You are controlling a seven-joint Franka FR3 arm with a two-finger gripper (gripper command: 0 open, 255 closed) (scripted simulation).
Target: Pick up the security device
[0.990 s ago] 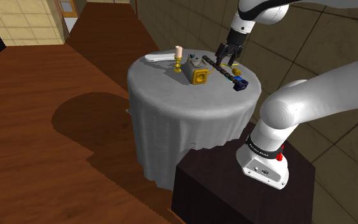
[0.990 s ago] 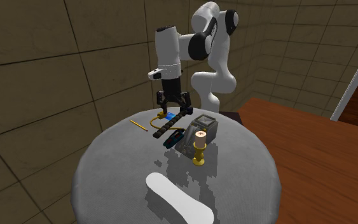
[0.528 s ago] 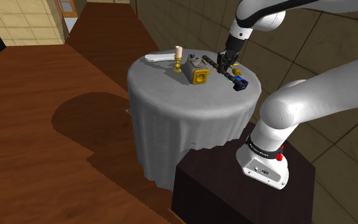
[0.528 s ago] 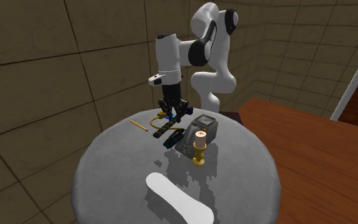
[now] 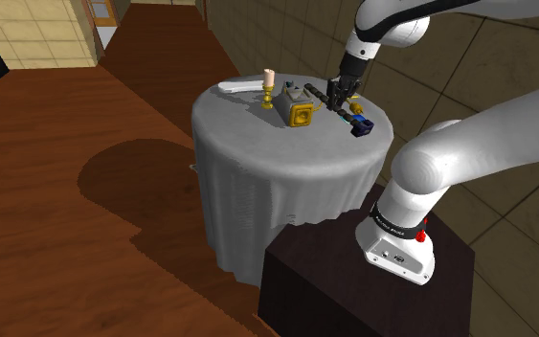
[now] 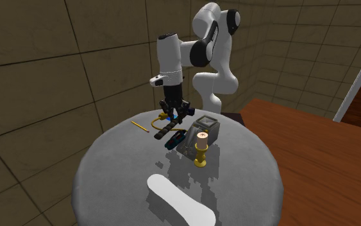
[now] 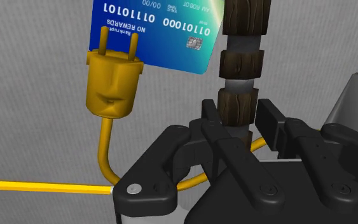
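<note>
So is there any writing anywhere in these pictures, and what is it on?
"NO REWARDS": on the blue card beside the yellow plug.
"10101110" and "01101000": digit groups, same card.
"00/00": same card.
The card's other small print and the marking on the arm's base: too small to read.

Home, wooden floor (image 5: 47, 239), cloth-draped round table (image 5: 277, 182)
</note>
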